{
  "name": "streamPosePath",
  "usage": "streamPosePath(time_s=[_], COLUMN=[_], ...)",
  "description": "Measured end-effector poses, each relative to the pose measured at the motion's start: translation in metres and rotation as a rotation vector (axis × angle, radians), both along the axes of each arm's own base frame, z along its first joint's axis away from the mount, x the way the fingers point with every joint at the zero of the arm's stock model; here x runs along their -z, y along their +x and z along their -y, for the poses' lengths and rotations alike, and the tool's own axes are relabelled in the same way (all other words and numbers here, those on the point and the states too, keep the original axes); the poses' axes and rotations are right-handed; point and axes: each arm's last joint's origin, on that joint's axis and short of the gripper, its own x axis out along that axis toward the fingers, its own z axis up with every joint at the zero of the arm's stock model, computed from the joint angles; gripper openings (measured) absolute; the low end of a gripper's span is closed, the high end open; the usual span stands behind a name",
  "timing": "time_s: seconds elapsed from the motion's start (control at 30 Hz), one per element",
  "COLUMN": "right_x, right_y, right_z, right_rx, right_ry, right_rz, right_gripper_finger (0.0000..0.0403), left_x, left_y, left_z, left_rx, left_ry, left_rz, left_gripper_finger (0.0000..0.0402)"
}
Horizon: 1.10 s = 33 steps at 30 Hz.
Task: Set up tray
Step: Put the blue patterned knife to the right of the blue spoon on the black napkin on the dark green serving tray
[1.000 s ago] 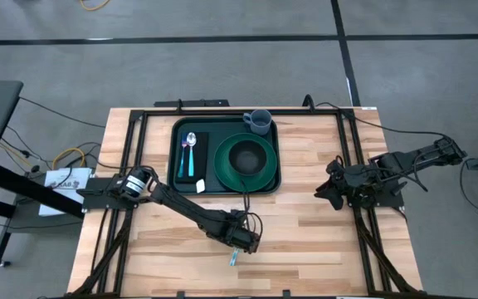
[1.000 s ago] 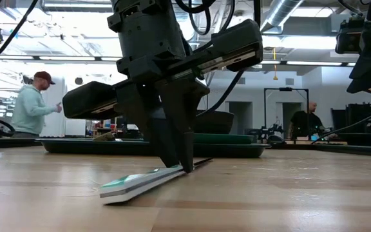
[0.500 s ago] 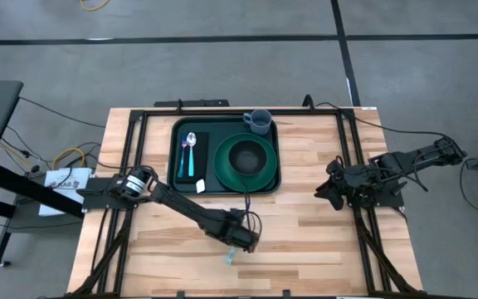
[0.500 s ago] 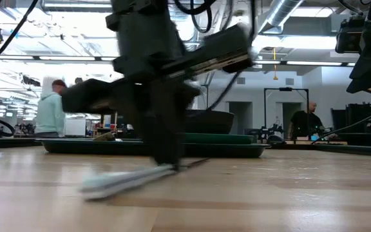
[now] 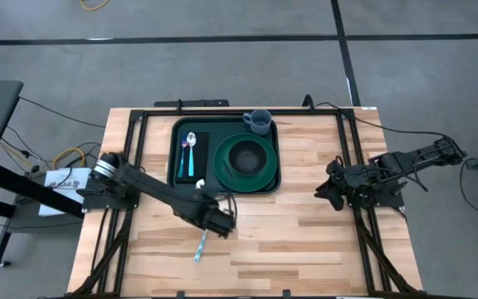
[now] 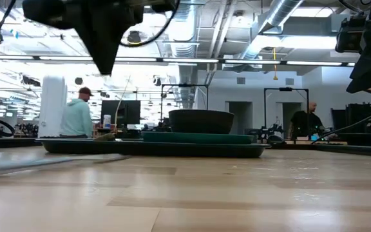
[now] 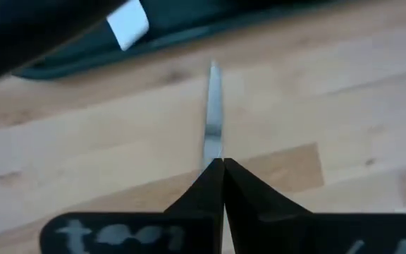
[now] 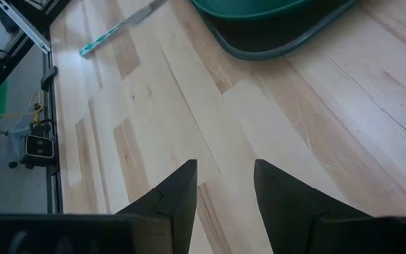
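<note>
Well into the setting-up now, by the look of it. Over at the far middle of the table, flat on the wood: the dark green tray, already carrying most of a place setting. Inside it, on the right, a round green plate with a dark bowl sitting in the middle. At the far right corner, a grey mug, upright, right against the rim or just over it, hard to call from above. Down the left side, a narrow black napkin with a spoon laid along it, and what looks like a second, teal-handled piece beside that.

Not yet aboard, out on the bare wood on the near side of the tray: a teal-handled knife, lying flat, slightly slanted. Just beside its upper end, the left hand — pinched fully closed, raised clear of the table in the low view, nothing seen hanging from it. From the left wrist, only a silver blade showing just past the closed tips; looks to be lying beyond them rather than gripped, though can't swear to it.

Parked at the right edge of the table, well apart from everything: the right hand, only partly open and empty.

So, as a judgement — plate, bowl, mug, napkin and spoon done; knife left to pick up and lay in the tray, most likely on the napkin
</note>
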Motion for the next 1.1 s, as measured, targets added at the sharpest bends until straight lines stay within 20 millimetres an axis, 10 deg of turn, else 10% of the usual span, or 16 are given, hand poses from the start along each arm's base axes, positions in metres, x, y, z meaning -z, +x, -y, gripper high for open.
streamPosePath(time_s=[0.67,1.1], right_x=[0.0,0.0], right_y=[0.0,0.0], right_z=[0.0,0.0], right_rx=[0.0,0.0], right_ry=[0.0,0.0], right_rz=[0.0,0.001], right_gripper_finger=[0.0134,0.0134], left_x=[-0.01,0.028], left_y=[-0.01,-0.019], left_z=[-0.003,0.041], left_rx=[0.046,0.055], left_ry=[-0.105,-0.276], left_rz=[-0.008,0.076], left_gripper_finger=[0.0003,0.0133])
